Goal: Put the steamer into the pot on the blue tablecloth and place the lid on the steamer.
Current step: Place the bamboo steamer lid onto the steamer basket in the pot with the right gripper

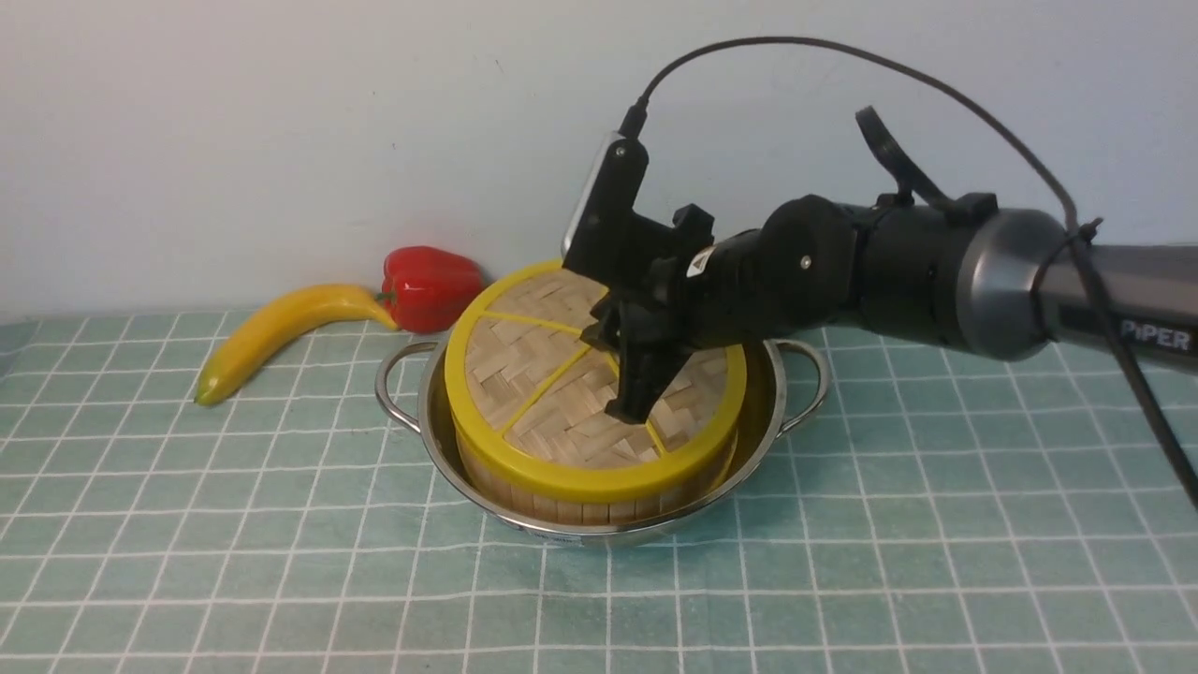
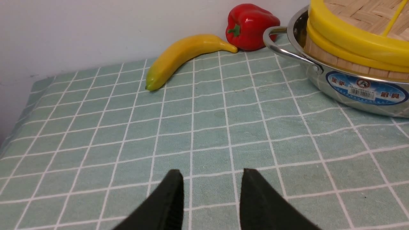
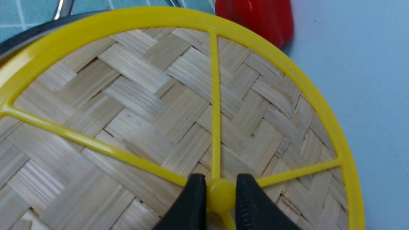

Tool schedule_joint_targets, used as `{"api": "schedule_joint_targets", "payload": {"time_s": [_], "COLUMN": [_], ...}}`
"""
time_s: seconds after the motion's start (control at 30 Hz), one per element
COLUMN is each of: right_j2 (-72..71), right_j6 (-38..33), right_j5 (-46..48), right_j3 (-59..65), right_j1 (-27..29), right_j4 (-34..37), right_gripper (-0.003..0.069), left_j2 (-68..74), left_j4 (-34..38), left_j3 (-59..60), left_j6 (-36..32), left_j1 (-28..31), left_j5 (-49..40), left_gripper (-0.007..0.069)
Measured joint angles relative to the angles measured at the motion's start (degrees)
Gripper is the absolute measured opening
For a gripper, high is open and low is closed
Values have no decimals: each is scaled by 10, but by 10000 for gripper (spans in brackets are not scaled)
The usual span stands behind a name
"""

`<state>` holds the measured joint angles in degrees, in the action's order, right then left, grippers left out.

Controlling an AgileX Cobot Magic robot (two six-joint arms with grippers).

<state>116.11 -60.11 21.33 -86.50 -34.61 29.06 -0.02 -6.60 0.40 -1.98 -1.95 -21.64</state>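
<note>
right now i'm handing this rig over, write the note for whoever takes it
Left end effector: open, empty, over the blue tablecloth.
Right end effector: closed on the centre knob of the lid.
Steamer sits in the pot on the cloth; lid lies on the steamer, looking slightly tilted.
Done: steamer placed, lid set on it.
Left: check the lid seats flat, release, withdraw.

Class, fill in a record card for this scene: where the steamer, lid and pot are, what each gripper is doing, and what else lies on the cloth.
steamer: inside the pot
pot: on the blue tablecloth
lid: on top of the steamer
right gripper: jaws shut on the lid's centre knob
left gripper: jaws open, empty, over the blue tablecloth
other items: banana and red pepper, beyond the pot's left side, by the wall
</note>
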Motion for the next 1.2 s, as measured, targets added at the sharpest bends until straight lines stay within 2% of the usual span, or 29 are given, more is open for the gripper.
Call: {"api": "schedule_joint_targets", "payload": {"time_s": [1.2], "right_j2": [-11], "right_j6": [-3], "right_j5": [1], "right_j3": [0], "right_j1": [-1], "right_j4": [-4], "right_gripper": [127], "left_j2": [0], "left_j4": [0], "left_j3": [0], "left_j6": [0], "left_j1": [0], "left_j5": [0], "left_gripper": [243]}}
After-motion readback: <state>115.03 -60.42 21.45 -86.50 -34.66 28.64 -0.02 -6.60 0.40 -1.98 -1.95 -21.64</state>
